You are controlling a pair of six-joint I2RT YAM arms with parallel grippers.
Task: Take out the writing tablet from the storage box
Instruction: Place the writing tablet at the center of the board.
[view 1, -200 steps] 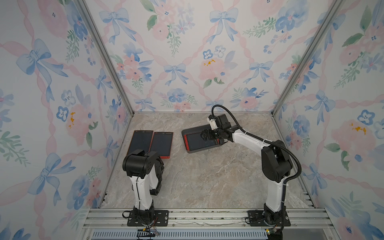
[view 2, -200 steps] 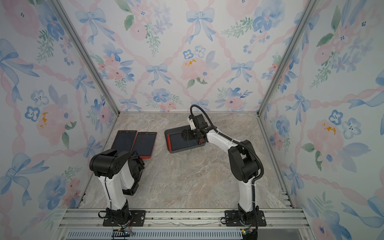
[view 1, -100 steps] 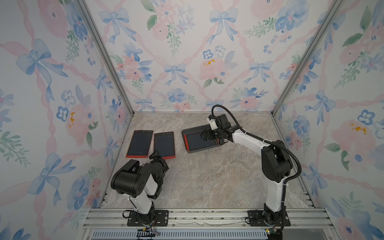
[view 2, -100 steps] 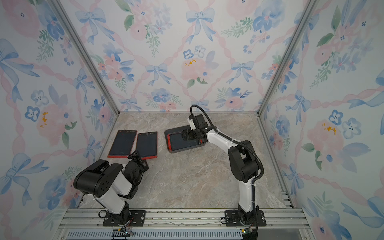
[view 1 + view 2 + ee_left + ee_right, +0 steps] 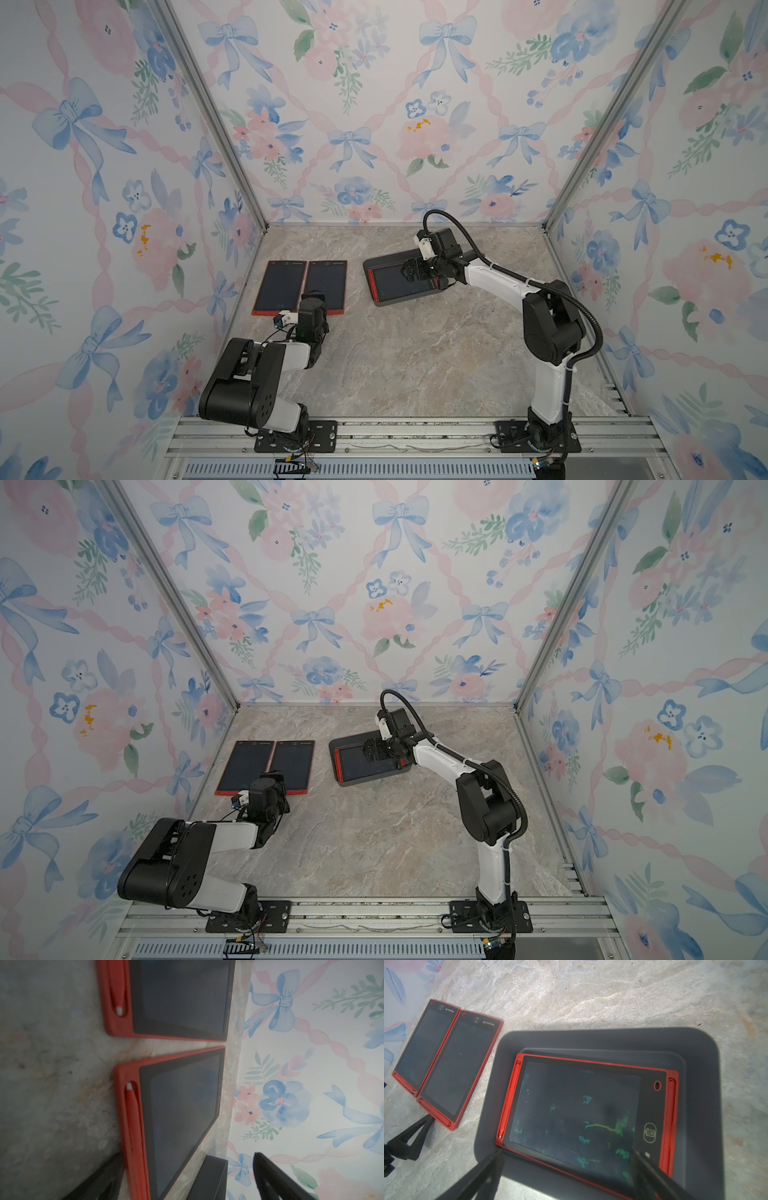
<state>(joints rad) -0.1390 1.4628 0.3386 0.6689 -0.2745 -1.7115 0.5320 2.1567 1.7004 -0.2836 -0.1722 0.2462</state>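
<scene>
Toward twelve o'clock on the marbled tabletop, the right arm is holding a low stretch, its right gripper spread over the red-framed writing tablet, which is lying flat (green scribbles on its dark screen) inside the matte grey, round-cornered storage box. At ten o'clock, the folded left arm's left gripper is hovering agape by two matching tablets.

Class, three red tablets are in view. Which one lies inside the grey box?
The tablet below the right pincer: it alone lies in the box; the other two lie side by side on the table.
</scene>
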